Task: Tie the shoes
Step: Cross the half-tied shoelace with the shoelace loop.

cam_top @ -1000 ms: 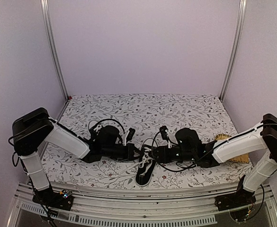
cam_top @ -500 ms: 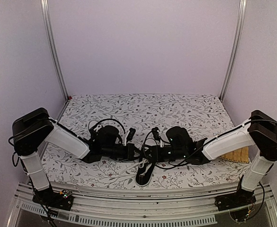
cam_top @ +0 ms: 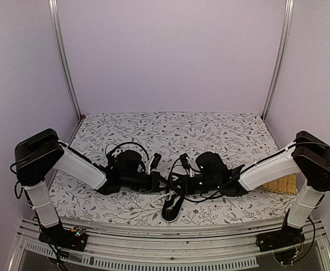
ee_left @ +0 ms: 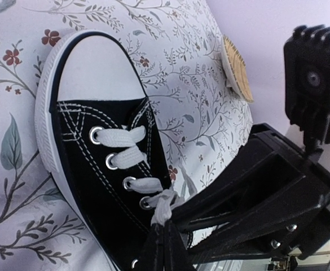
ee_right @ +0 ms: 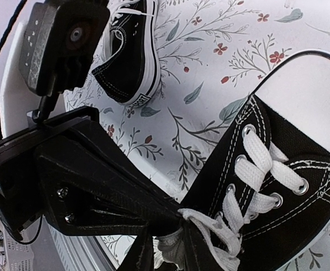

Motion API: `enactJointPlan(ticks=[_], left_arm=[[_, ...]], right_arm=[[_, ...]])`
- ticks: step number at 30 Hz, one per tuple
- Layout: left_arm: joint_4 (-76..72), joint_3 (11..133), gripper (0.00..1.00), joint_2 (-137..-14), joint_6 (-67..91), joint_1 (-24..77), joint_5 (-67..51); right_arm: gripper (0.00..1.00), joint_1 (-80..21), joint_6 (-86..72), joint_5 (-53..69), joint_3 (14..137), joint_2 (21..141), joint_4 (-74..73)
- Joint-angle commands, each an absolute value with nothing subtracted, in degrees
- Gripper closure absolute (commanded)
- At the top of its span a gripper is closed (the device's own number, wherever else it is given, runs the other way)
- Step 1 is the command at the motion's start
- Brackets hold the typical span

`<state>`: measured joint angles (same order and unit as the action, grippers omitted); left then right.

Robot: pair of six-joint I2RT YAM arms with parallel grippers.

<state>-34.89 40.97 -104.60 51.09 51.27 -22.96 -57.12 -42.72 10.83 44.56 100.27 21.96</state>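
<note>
Where flat laces [ee_left: 119, 135] cross, black canvas sneaker [ee_left: 105, 195], rounded rubber toe [ee_left: 94, 70]

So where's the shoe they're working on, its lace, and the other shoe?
Shoe [ee_left: 91, 68]: left wrist view, on its white toe cap.
Lace [ee_left: 121, 136]: left wrist view, on the crossing nearest the toe.
Other shoe [ee_right: 126, 65]: right wrist view, on its black side.

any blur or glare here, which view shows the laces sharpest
Top external: soft even light, no glare, but the shoe is small and partly hidden. Left wrist: laces sharp and evenly lit. Right wrist: laces just as crisp, view tilted.
</note>
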Motion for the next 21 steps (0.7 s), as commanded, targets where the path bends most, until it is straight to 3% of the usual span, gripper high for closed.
enactJointPlan(ticks=[1, 4, 21], left_arm=[[-36.92, 41.21, 1.0, -103.53, 51.04, 51.51, -23.78], [-36.86, 41.07, 1.0, -103.54, 51.0, 51.54, -23.74], [-35.58, 39.66, 1.0, -102.15, 50.83, 51.1, -22.19]], right_arm=[[0.9, -57.45, -42.94, 9.43, 45.59, 101.34, 20.47], [0.97, -57.47, -42.64, 8.97, 45.78, 100.83, 20.55], [0.98, -57.3, -41.82, 2.14, 38.47, 91.52, 19.59]])
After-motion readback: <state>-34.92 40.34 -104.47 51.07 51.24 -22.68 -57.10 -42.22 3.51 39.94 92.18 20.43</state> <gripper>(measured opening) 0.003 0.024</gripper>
